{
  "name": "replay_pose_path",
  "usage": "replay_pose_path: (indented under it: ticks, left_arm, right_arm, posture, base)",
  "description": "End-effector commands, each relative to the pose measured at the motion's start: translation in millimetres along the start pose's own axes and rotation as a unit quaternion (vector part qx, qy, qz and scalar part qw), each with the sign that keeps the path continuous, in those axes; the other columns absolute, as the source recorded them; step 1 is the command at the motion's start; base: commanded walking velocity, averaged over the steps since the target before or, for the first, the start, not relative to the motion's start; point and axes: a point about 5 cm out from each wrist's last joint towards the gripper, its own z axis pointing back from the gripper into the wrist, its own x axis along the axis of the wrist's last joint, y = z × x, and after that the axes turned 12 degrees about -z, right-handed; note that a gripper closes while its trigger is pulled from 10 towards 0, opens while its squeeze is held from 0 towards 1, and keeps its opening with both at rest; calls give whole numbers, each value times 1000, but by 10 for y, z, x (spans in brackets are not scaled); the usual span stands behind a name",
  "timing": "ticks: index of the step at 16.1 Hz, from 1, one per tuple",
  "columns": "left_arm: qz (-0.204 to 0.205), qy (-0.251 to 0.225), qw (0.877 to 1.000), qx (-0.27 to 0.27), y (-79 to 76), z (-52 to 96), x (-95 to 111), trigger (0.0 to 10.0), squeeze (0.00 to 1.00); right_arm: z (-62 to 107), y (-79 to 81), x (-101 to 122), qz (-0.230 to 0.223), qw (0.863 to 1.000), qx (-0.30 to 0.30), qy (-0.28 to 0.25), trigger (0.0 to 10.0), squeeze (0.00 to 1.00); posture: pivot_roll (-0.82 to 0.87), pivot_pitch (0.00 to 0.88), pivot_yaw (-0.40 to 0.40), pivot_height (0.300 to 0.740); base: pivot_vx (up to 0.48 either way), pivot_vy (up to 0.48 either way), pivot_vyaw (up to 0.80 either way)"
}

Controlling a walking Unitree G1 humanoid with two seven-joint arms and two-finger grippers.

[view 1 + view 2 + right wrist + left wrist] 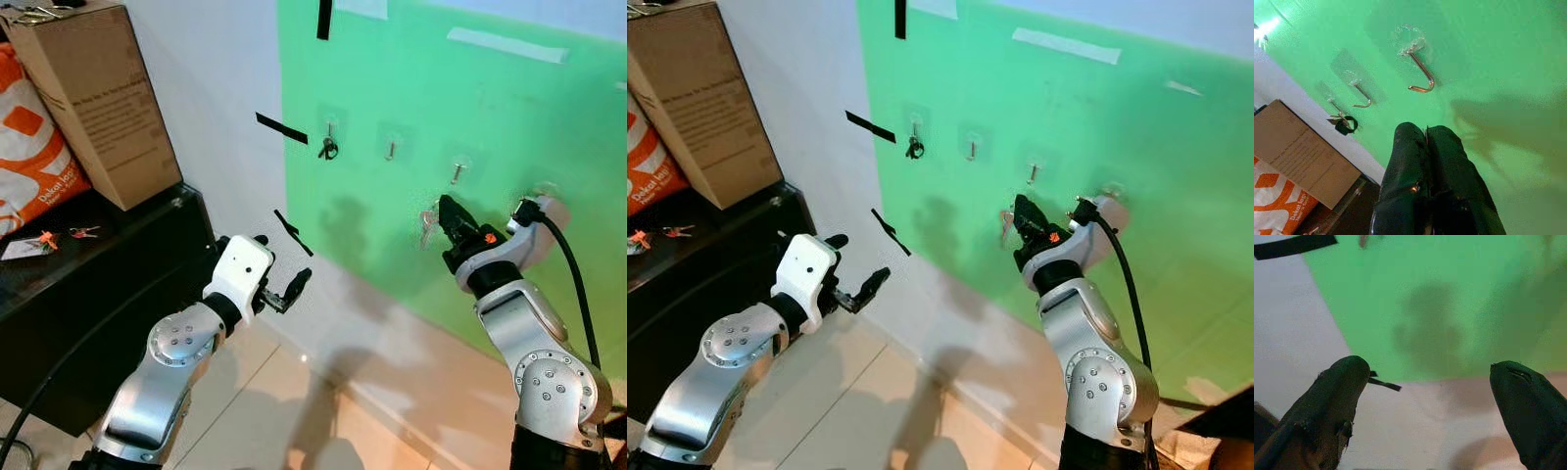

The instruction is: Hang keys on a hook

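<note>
1. Pale floor tiles (265, 392) lie under both arms and meet a white wall (216, 88) with a green sheet (470, 108) on it.
2. Your left gripper (284, 266) hangs low on the left, near the wall. Its fingers (1337, 396) are spread wide with nothing between them.
3. Your right gripper (446, 211) is raised on the right, close to the sheet, with its fingers (1405, 161) pressed together.
4. Pale keys (428, 223) hang at its tip, touching it, so it looks to be pinching them. The wrist view doesn't show the grip itself.
5. The keys sit just below and left of the nearest hook (457, 171), apart from it.
6. Further left on the sheet are a bare middle hook (391, 149) and a far hook (329, 125) with a dark ring (328, 149) hanging from it.
7. On the far left, a black cabinet (118, 274) carries a box (93, 98), an orange bag (29, 157) and small orange keys (83, 232).
</note>
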Motion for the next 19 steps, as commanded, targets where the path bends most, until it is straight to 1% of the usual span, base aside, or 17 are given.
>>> replay_pose_path:
  ticks: [1, 3, 7, 9, 10, 11, 14, 16, 19]
  left_arm:
    - [-2, -5, 1000, -13, -9, 15, 31, 10000, 0]
    - [-5, -11, 999, -42, -5, 32, 38, 10000, 0]
    - [-18, -20, 997, -76, 19, 54, 72, 10000, 0]
    - [-18, -21, 997, -76, 28, 56, 76, 10000, 0]
    - [-17, -26, 996, -80, 54, 62, 97, 10000, 0]
    - [-15, -31, 996, -84, 71, 72, 117, 10000, 0]
    - [-11, -37, 995, -89, 87, 86, 141, 10000, 0]
    - [-9, -41, 995, -93, 102, 90, 161, 10000, 0]
    - [-4, -49, 995, -84, 153, 90, 201, 10000, 0]
  right_arm:
    - [-20, 26, -1, 1, 1000, 7, 6, 10000, 0]
    - [-60, 94, -19, 7, 1000, 24, 16, 10000, 0]
    - [-168, 221, -44, 29, 997, 55, 36, 10000, 0]
    - [-189, 241, -51, 36, 997, 59, 41, 10000, 0]
    - [-251, 313, -63, 51, 994, 78, 52, 10000, 0]
    - [-302, 386, -57, 58, 992, 98, 59, 10000, 0]
    - [-365, 467, -35, 61, 989, 122, 63, 10000, 0]
    - [-457, 537, -24, 65, 987, 135, 62, 10000, 0]
    - [-531, 579, -14, 67, 985, 143, 63, 10000, 0]
  posture:
    - [-16, 0, 16, 740]
    - [-16, 0, 17, 740]
    - [-15, 0, 17, 740]
    - [-15, 0, 17, 740]
    - [-10, 0, 14, 740]
    - [-5, 0, 9, 740]
    - [-4, 0, 8, 740]
    - [2, 0, 9, 740]
    - [9, 0, 6, 740]
  base:
    - [0, 0, 0]
    - [0, 0, 0]
    - [0, 0, 0]
    - [0, 0, 0]
    - [0, 0, 0]
    - [0, 0, 0]
    - [0, 0, 0]
    - [0, 0, 0]
    - [0, 0, 0]
